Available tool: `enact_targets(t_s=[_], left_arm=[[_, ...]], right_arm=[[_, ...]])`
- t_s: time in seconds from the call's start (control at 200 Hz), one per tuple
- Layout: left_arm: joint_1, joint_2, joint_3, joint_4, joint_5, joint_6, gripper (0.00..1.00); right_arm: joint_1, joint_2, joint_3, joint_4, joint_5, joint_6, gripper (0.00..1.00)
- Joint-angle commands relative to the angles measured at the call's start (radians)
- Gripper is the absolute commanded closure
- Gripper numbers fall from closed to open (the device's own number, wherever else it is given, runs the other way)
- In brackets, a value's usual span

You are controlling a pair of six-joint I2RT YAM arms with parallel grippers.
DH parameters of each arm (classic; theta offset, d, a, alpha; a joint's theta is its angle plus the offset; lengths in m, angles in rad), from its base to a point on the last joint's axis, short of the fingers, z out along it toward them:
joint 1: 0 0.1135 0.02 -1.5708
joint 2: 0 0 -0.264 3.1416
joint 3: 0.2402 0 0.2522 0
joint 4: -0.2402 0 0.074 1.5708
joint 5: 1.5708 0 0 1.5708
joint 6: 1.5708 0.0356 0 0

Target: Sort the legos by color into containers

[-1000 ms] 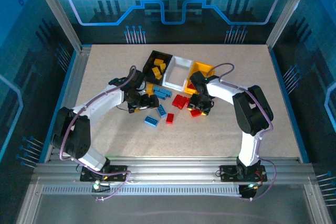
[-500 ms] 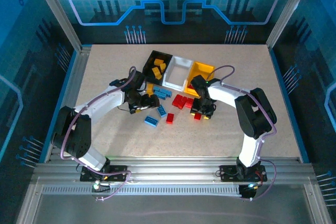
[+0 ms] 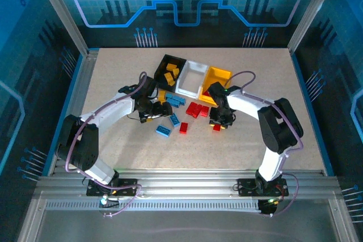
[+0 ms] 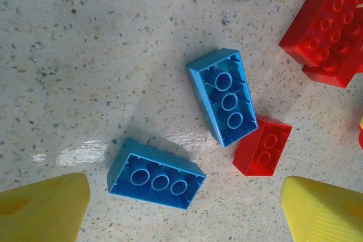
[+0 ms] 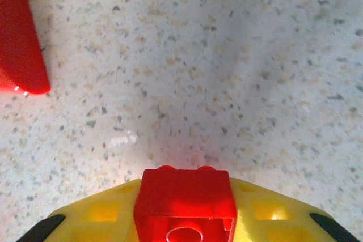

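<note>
One red brick (image 5: 184,196) is pinched between the yellow fingers (image 5: 96,215) of the right gripper (image 5: 184,222). A second ago those jaws stood well apart over the red pile; they have since closed in on this piece and slid with it toward the arm's own side, clear of the other reds. To my eye that is a pick made, with the lift and the carry to a bin still to come. The brick looks to be low at the table (image 5: 238,83), and I can't tell whether it has left the surface. Ahead of the jaws lies bare tabletop, and the edge of another red piece (image 5: 20,38) sits off to one side.

Beyond the right gripper (image 3: 220,121), away from the bases, stand the yellow bin (image 3: 218,76), the white bin (image 3: 191,77) and the black bin (image 3: 169,69), the black one already holding yellow bricks.

The left gripper (image 4: 184,208) has not moved. Its jaws hang wide open over a blue brick (image 4: 156,174) lying between the tips, untouched.

Both forearms angle inward toward the pile, and the right elbow has swung further outward than before.
</note>
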Motion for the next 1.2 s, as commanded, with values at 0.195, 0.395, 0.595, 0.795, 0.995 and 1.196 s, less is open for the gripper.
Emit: enact_targets(t_s=[0.195,0.395,0.595,0.795,0.995,1.196], left_arm=[[-0.004,0.024,0.028,0.011,0.048,-0.019,0.12],[-0.003,0.049,0.055,0.019,0.057,-0.016,0.11],[-0.004,0.019,0.052,-0.007,0.049,-0.006,0.11],[-0.002,-0.032,0.012,-0.028,0.051,0.006,0.10],[-0.002,-0.057,-0.022,-0.041,0.059,0.001,0.09],[-0.003,-0.021,0.014,-0.090,0.053,0.038,0.08]], right_arm=[[0.004,-0.200,-0.005,-0.086,-0.006,-0.026,0.65],[-0.055,-0.243,0.109,-0.139,-0.034,-0.066,0.65],[-0.160,-0.142,0.319,-0.176,-0.071,-0.149,0.65],[-0.236,0.053,0.519,-0.186,-0.116,-0.197,0.65],[-0.253,0.269,0.747,-0.227,-0.135,-0.231,0.65],[-0.270,0.385,0.875,-0.255,-0.146,-0.243,0.51]])
